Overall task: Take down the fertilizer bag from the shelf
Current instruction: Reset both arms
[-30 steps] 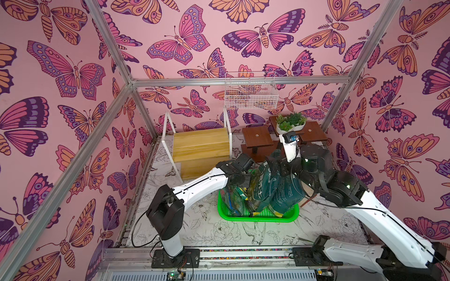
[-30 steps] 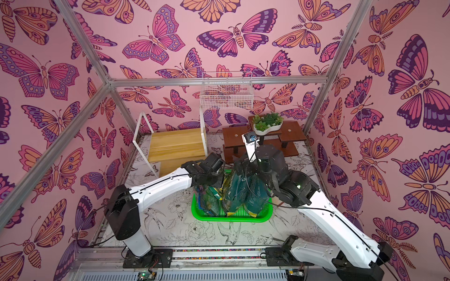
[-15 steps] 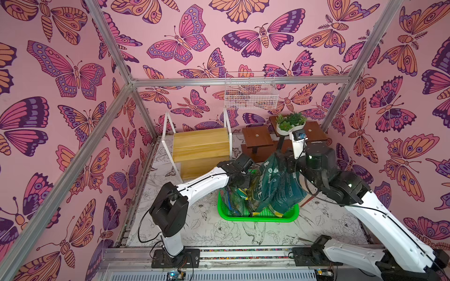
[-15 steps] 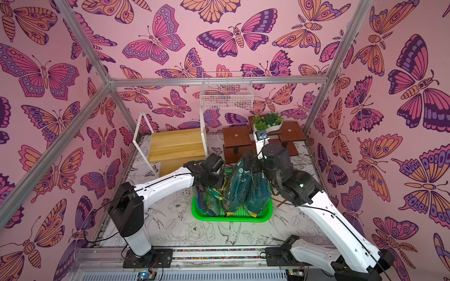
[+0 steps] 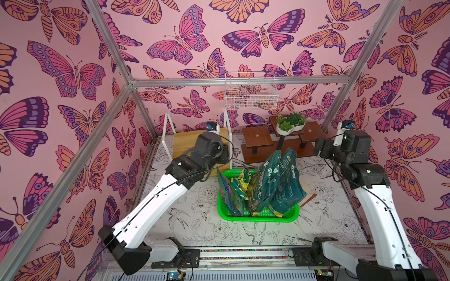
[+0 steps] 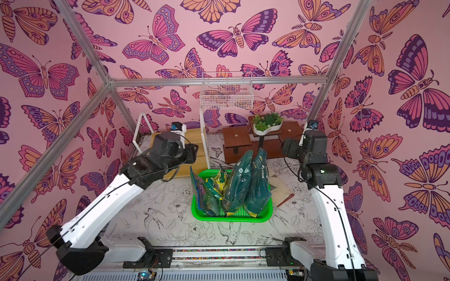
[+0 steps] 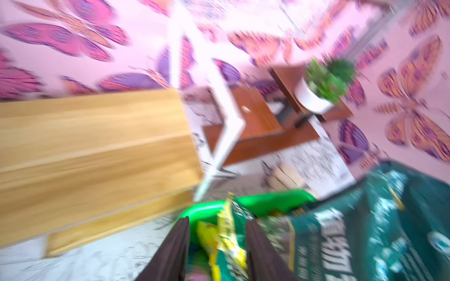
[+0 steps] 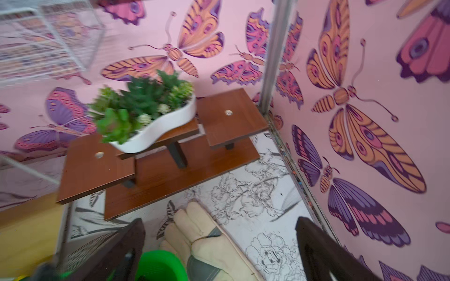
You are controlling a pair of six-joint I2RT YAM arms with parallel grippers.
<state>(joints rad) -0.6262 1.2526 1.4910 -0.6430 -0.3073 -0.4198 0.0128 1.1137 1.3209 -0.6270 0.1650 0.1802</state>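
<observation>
Shelf (image 5: 186, 142) sits back-left. The fertilizer bags (image 5: 280, 185) are off it, leaning in the green basket (image 5: 258, 217) on the tabletop (image 5: 194, 219). Left jaws are partly open, holding nothing; right jaws wide open, also empty.

Bright, diffuse light leaves only faint, soft shadows; both top views are sharp, with lines bending at the edges. The left wrist view is washed out and heavily smeared, the shelf (image 7: 97, 150) included; the right wrist view blurs mildly around the planter (image 8: 155, 131).
</observation>
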